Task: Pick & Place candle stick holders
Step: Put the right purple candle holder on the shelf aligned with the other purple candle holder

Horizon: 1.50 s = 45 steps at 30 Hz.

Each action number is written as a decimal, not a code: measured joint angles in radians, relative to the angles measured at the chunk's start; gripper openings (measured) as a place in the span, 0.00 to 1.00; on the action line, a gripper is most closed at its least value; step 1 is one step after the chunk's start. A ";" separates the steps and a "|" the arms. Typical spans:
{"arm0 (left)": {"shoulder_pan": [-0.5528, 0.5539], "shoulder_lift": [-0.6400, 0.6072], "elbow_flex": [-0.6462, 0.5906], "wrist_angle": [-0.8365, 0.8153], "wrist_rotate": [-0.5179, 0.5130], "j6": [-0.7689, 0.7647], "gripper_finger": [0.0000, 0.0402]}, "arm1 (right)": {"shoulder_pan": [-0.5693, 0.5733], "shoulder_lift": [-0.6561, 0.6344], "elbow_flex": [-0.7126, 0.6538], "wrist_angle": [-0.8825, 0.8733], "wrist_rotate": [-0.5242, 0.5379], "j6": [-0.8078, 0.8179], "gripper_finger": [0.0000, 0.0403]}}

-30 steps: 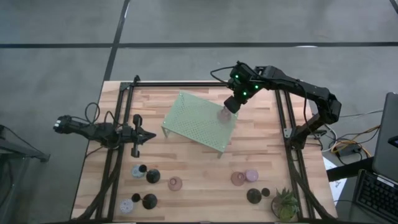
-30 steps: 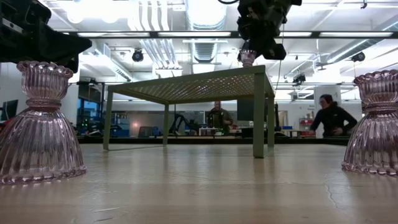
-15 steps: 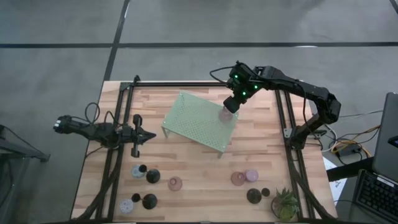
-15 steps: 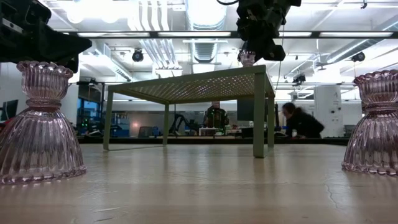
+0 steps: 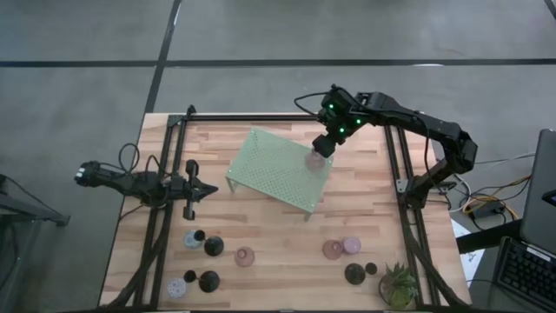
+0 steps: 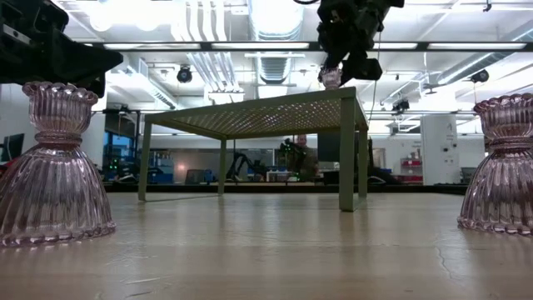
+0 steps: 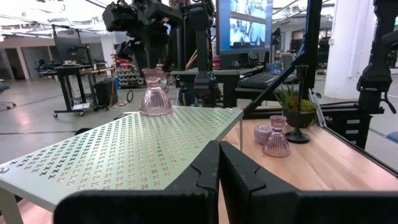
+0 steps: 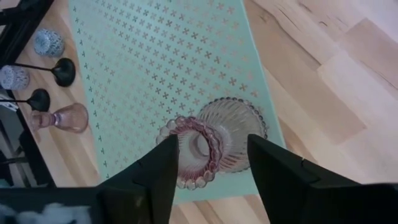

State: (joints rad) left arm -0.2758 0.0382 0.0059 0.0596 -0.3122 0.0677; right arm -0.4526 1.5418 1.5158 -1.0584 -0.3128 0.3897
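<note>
From the high view I am watching the right hand (image 5: 322, 149) hanging over the far right corner of the pale green stand (image 5: 280, 169), where a pink glass holder (image 5: 314, 159) is sitting on the perforated top; the left hand (image 5: 201, 189) is waiting shut at the desk's (image 5: 278, 243) left side. Counting here, I am finding three pink glass holders, roughly three pale lavender or blue ones and three dark ones near the front edge, plus one potted plant (image 5: 399, 285). In the low view two pink holders are standing close to the lens, left and right, and the placed one shows small on the stand's top. In the left wrist view the holder is standing upright on the stand, apparently settled. In the right wrist view the fingers are standing parted either side of the holder's rim, seemingly clear of the glass, so I judge it released. To finish well, I am planning to lift straight up before swinging away, so a finger does not clip the rim.
</note>
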 joint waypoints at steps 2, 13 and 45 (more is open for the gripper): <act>0.000 0.000 0.000 0.000 0.000 0.000 0.03 | 0.000 -0.007 0.000 0.000 -0.002 0.000 0.48; 0.000 0.000 0.000 0.000 0.000 0.000 0.03 | 0.001 -0.069 0.000 0.000 -0.003 0.004 0.51; 0.001 0.000 0.000 0.000 0.000 0.000 0.03 | 0.538 -0.186 -0.004 -0.056 0.054 0.020 0.49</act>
State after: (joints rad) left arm -0.2752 0.0383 0.0059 0.0594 -0.3122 0.0681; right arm 0.0857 1.3559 1.5116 -1.1148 -0.2587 0.4100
